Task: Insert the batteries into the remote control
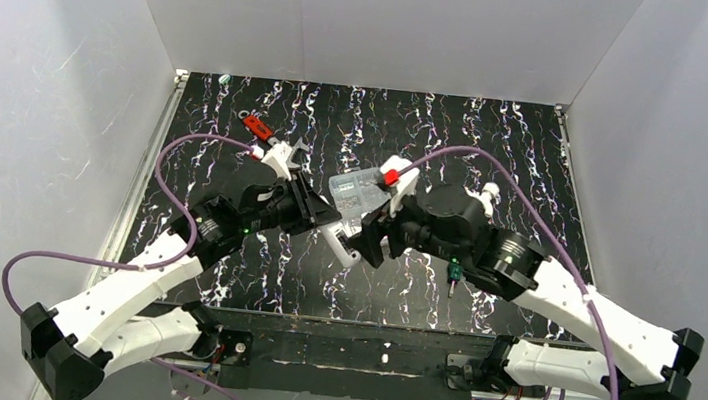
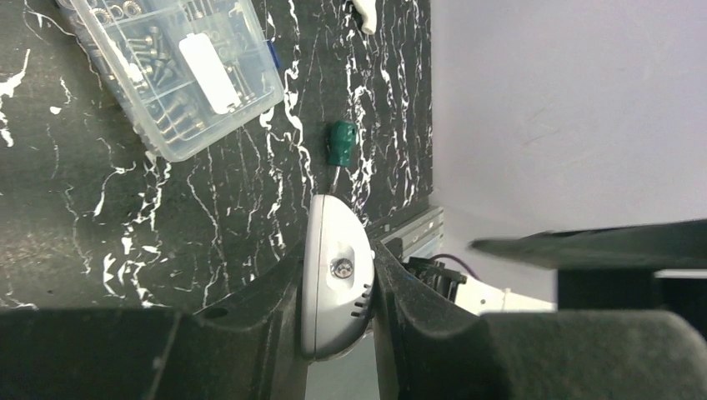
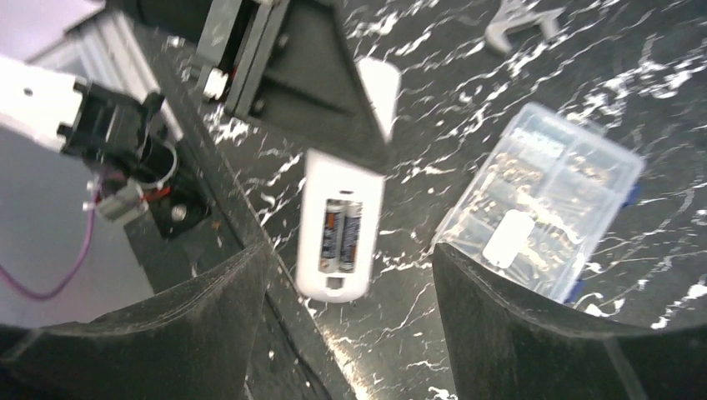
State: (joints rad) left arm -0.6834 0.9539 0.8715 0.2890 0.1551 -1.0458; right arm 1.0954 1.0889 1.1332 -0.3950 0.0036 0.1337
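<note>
Over the table (image 1: 507, 142), between the 2 arms, we see the remote (image 2: 333, 250) pinched by the left gripper (image 2: 336, 279) — 2 batteries (image 3: 343, 235) sit in its open bay. The right gripper (image 3: 348, 267) faces it, jaws wide, holding nothing. A clear box (image 3: 542, 221) lies just beside — a green screwdriver (image 2: 339, 143) nearby.

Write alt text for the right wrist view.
A white remote control shows two batteries seated in its open compartment, with the left gripper clamped across it. A clear parts box lies to its right; the open right gripper frames the foreground.
</note>
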